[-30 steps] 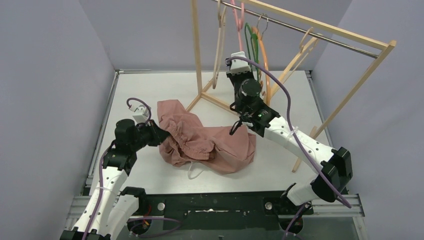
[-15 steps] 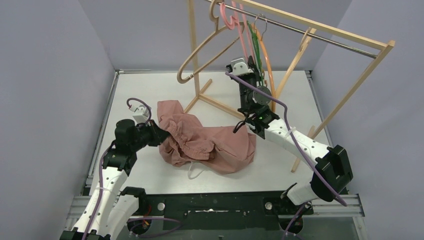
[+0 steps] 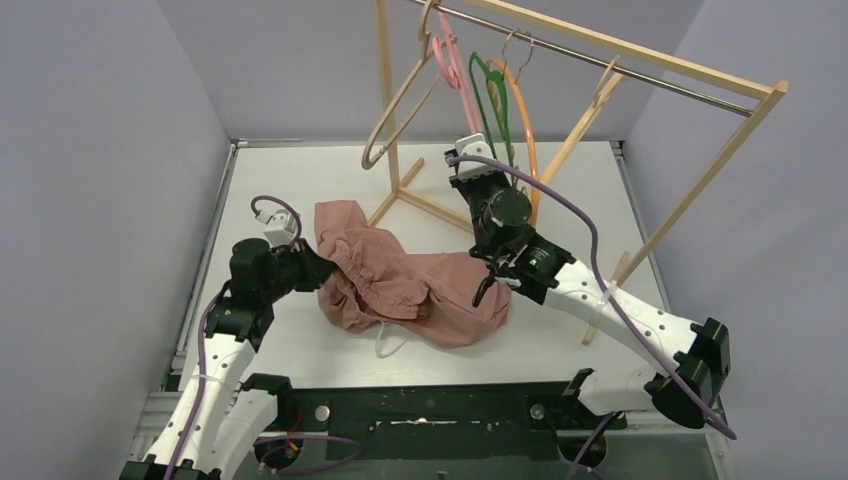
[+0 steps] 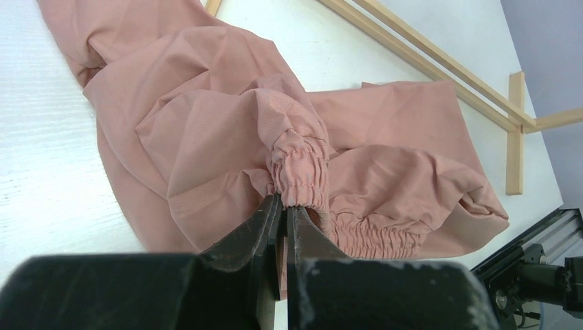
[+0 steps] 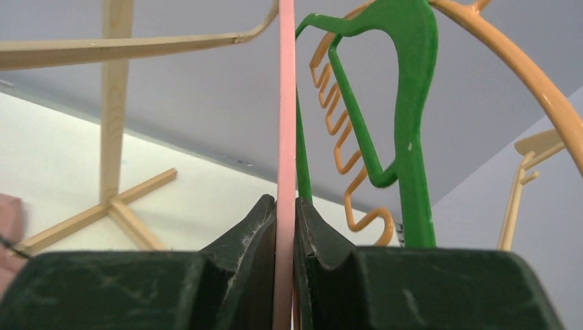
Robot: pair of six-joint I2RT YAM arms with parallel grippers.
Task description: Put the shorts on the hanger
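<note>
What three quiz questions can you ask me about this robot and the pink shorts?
1. True or false: the right gripper is open.
2. Which part of the shorts does the left gripper pinch? A leg hem, B elastic waistband, C drawstring.
3. Fill in: the shorts lie on the ____.
Key: 1 false, it is shut on the pink hanger. 2 B. 3 table.

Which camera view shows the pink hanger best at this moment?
The right wrist view: the pink hanger passes close up between the shut fingers of the right gripper. The top external view shows it only in part and thin, and the grip is hard to see there. The left wrist view shows only the shorts, no hanger.
</note>
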